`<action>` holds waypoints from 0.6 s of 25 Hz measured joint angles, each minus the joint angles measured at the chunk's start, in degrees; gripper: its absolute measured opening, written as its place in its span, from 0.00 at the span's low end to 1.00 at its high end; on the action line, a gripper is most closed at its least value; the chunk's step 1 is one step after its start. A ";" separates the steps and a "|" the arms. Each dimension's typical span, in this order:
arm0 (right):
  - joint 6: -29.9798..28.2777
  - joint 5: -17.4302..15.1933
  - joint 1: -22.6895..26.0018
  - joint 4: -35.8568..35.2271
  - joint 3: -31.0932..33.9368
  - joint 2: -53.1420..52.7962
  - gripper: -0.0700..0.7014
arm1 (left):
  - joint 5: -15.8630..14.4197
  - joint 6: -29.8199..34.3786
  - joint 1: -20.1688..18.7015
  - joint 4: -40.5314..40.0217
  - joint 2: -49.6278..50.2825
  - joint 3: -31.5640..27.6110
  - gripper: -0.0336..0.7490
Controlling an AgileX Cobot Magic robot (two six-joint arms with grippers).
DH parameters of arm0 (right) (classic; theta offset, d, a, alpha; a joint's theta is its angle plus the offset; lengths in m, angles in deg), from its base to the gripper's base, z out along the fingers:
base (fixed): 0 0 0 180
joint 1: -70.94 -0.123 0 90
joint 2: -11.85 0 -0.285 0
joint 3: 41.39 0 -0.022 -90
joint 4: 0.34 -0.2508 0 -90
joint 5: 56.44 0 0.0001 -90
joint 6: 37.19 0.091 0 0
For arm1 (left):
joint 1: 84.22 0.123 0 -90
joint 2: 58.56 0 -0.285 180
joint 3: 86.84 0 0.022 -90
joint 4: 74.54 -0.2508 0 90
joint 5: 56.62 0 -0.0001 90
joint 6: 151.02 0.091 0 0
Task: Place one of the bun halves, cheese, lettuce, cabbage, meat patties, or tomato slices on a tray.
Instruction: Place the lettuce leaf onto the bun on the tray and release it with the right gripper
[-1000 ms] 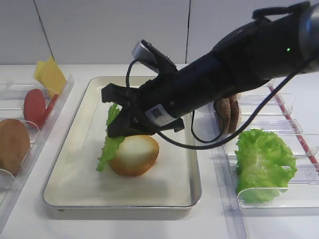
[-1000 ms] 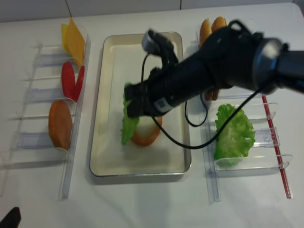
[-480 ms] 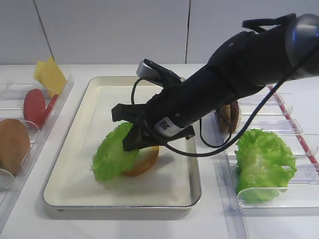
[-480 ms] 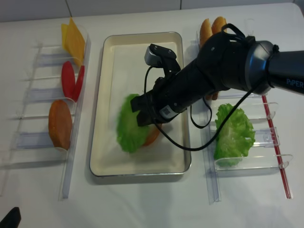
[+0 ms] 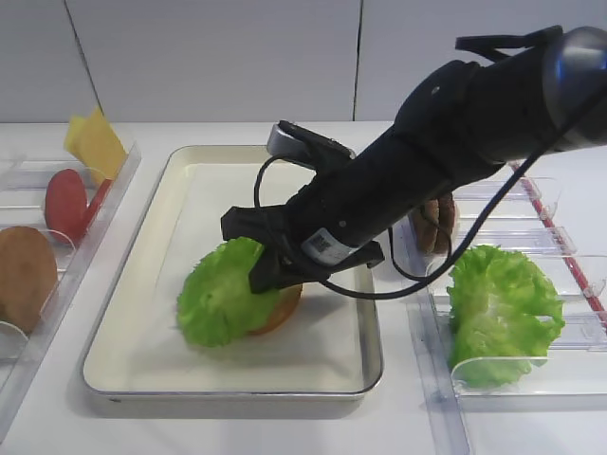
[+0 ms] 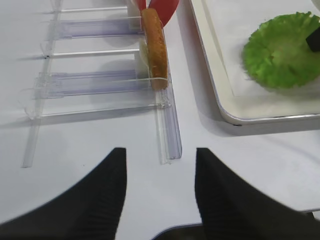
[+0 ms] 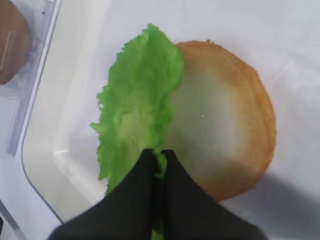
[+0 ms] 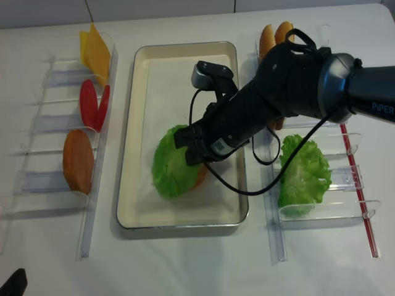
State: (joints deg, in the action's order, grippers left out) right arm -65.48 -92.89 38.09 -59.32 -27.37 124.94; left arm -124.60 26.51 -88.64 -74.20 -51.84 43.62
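Note:
A frilly green lettuce (image 5: 220,301) leaf lies tilted over the left part of a bun half (image 7: 225,135) that rests flat face up in the silver tray (image 5: 190,204). My right gripper (image 7: 160,152) is shut on the leaf's near edge, low over the tray's front half. From above, the lettuce (image 8: 173,169) covers most of the bun half (image 8: 199,177), and the right gripper (image 8: 188,154) sits on the leaf's right edge. My left gripper (image 6: 160,152) hangs open over bare table left of the tray, holding nothing. Only its tip shows in the view from above.
A clear rack on the left holds cheese (image 5: 93,142), tomato slices (image 5: 66,201) and a bun (image 5: 21,275). On the right, another rack holds cabbage (image 5: 503,308), meat patties (image 5: 436,223) and buns (image 8: 274,34). The right arm's cable loops over the tray's right rim.
The lettuce hung edge-on beside the bun a second ago. The right gripper has since lowered it and laid it nearly flat over the bun. The left gripper's earlier state is not shown.

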 joint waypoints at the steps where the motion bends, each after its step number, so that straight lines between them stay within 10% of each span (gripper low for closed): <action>1: 0.71 0.00 0.00 0.89 0.00 0.00 0.15 | 0.00 0.00 0.00 0.00 0.00 0.00 0.42; 15: 6.50 2.81 0.00 8.42 0.00 -0.99 0.15 | 0.00 0.00 0.00 0.00 0.00 0.00 0.42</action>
State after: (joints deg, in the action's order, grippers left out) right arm -58.99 -90.09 38.09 -50.90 -27.37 123.95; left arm -124.60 26.51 -88.64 -74.20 -51.84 43.62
